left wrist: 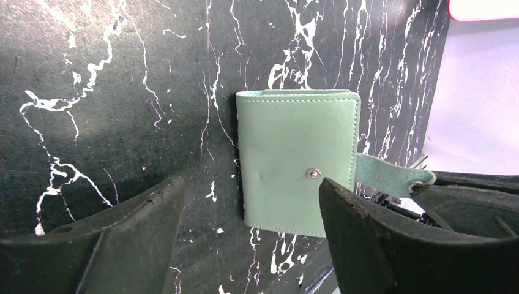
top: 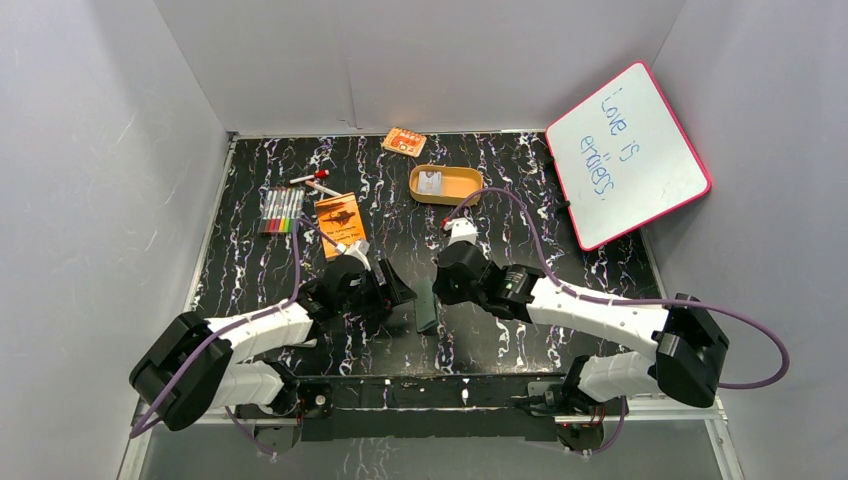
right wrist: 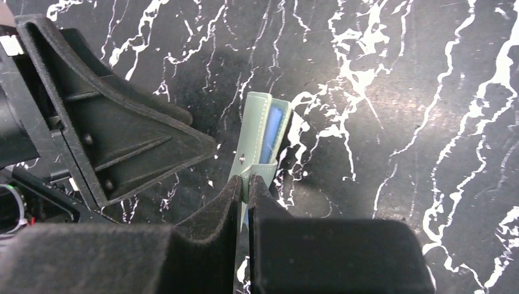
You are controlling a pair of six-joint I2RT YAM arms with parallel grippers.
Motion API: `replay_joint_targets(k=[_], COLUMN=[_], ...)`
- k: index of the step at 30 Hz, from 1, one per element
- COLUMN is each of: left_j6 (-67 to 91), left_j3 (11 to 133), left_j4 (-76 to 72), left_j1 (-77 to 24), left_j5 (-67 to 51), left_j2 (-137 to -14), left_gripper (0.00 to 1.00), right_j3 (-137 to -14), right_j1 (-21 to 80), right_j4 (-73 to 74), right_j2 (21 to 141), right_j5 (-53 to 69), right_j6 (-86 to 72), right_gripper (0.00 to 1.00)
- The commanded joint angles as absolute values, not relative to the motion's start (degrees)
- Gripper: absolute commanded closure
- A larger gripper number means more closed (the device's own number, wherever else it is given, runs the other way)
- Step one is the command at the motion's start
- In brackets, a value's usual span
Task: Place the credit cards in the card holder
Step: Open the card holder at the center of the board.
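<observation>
Green wallet (left wrist: 294, 159) stands on edge by the near edge of the bench (top: 385, 190); my right gripper (right wrist: 245, 182) pinches its snap tab (left wrist: 392, 174), my left gripper (left wrist: 251, 184) spread wide before it.

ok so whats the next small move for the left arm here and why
Probably bring the open left gripper up to the wallet. Its open fingers are still short of the wallet, while the right gripper is shut on the unsnapped tab. With one cover held, the right could likely pull the wallet open.
</observation>
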State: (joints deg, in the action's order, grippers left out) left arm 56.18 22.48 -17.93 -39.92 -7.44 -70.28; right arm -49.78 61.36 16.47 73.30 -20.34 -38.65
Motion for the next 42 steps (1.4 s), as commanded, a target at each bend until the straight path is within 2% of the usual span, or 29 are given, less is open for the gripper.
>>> replay_joint_targets(k=[1, 9, 16, 28, 32, 40, 42], left_j6=[54.5, 56.7, 55.8, 54.1, 53.7, 53.8, 53.9], left_j3=[24.0, 22.5, 23.1, 25.9, 26.4, 25.7, 25.6], left_j4=[-18.4, -23.5, -21.4, -17.7, -16.6, -16.4, -16.5], left_j1=[-39.9, -39.9, -39.9, -39.9, -39.9, -39.9, -39.9], left_j5=[-10.7, -14.5, -13.8, -12.8, -12.2, -12.1, -12.1], left_j2=[-70.0, -70.1, -68.6, -71.8, -71.6, -71.9, -71.9], left_gripper=[0.2, 0.16, 0.15, 0.25, 0.33, 0.66, 0.7], right_j3=[-49.3, -47.6, -47.4, -46.6, -46.4, -44.2, -43.8], right_j1=[61.4, 61.4, 61.4, 61.4, 61.4, 61.4, 61.4], right_j4=[11.4, 5.6, 4.5, 1.2, 1.1, 1.3, 1.3], right_j2=[73.8, 74.2, 73.9, 70.0, 69.4, 68.3, 67.9], right_j5=[-16.4, -12.4, -11.9, -10.0, -10.1, -11.6, -12.1], right_j6=[-38.7, -39.8, -40.2, -39.7, -39.8, -40.6, -40.7], right_gripper=[1.0, 1.0, 1.0, 1.0, 1.0, 1.0, 1.0])
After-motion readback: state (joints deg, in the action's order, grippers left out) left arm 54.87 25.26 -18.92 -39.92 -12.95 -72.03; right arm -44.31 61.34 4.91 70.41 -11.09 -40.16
